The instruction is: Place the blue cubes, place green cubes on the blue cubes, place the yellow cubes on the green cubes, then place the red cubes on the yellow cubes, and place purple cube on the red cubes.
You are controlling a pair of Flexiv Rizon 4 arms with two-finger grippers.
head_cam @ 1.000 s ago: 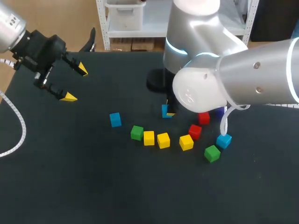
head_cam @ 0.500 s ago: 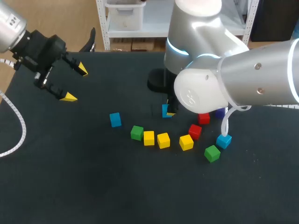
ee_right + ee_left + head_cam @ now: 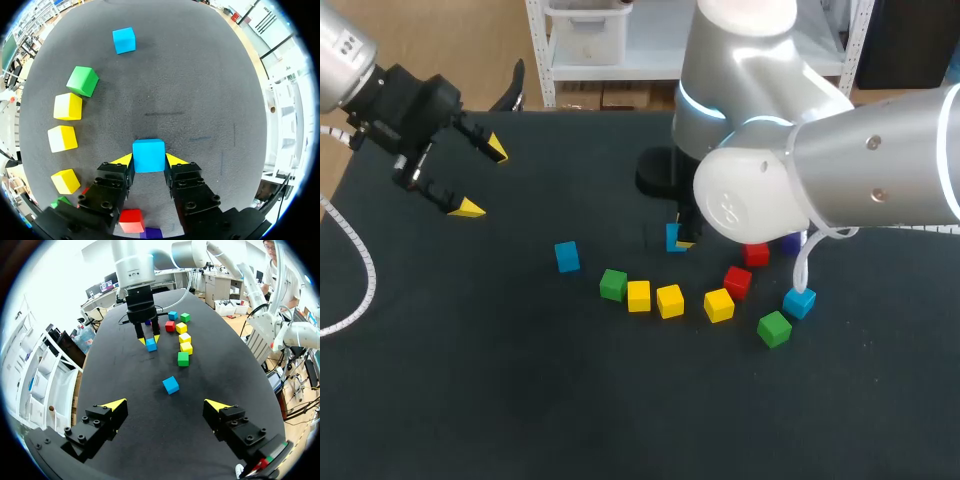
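Observation:
My right gripper [image 3: 148, 160] is shut on a blue cube [image 3: 148, 155], low at the black table; in the head view this cube [image 3: 673, 237] is half hidden under my right arm. A second blue cube [image 3: 567, 256] lies to its left and a third [image 3: 799, 301] at the right. A row runs green cube [image 3: 613, 285], then yellow cubes [image 3: 638, 296], [image 3: 670, 301], [image 3: 718, 305]. Red cubes [image 3: 738, 282], [image 3: 756, 254], a purple cube [image 3: 788, 241] and another green cube [image 3: 774, 328] lie nearby. My left gripper [image 3: 480, 178] hangs open and empty at the far left.
The black table [image 3: 520, 400] has wide bare room in front and at the left. From the left wrist view, the lone blue cube [image 3: 170, 385] lies just ahead of my left gripper [image 3: 165, 404], and my right arm [image 3: 140, 295] stands upright beyond it.
My right arm's elbow has drifted very slightly to the right. The cubes and both grippers stay where they were.

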